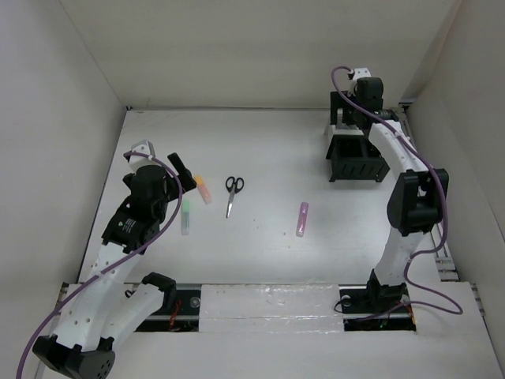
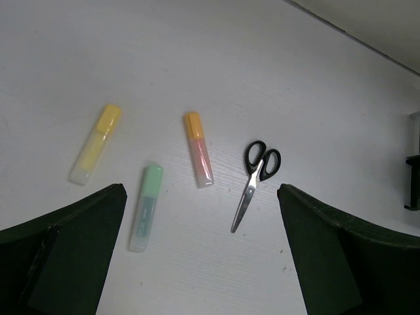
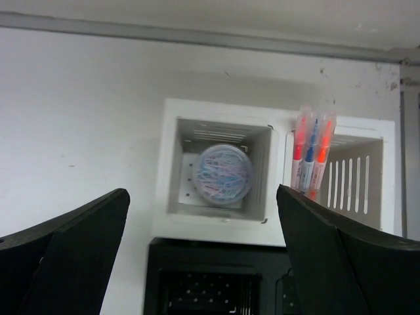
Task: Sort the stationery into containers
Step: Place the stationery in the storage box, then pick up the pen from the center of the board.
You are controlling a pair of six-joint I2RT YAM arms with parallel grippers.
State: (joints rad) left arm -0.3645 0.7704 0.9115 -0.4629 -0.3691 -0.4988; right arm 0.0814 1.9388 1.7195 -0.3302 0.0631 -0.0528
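On the table lie black-handled scissors [image 1: 233, 193] [image 2: 256, 182], an orange highlighter [image 1: 204, 189] [image 2: 198, 157], a green highlighter [image 1: 186, 215] [image 2: 146, 207] and a purple highlighter [image 1: 302, 219]. A yellow highlighter [image 2: 96, 144] shows only in the left wrist view. My left gripper [image 1: 170, 169] [image 2: 200, 262] hovers open above these, holding nothing. My right gripper [image 1: 357, 106] [image 3: 203, 262] is open and empty above the containers. The white box [image 1: 341, 120] [image 3: 172, 164] holds a round clear tub of coloured clips [image 3: 223, 175] and three pens [image 3: 312, 154]. The black organiser [image 1: 355, 158] [image 3: 216, 279] sits in front of it.
White walls enclose the table on the left, back and right. The containers stand at the back right, close to the wall. A taped strip and rail run along the near edge between the arm bases.
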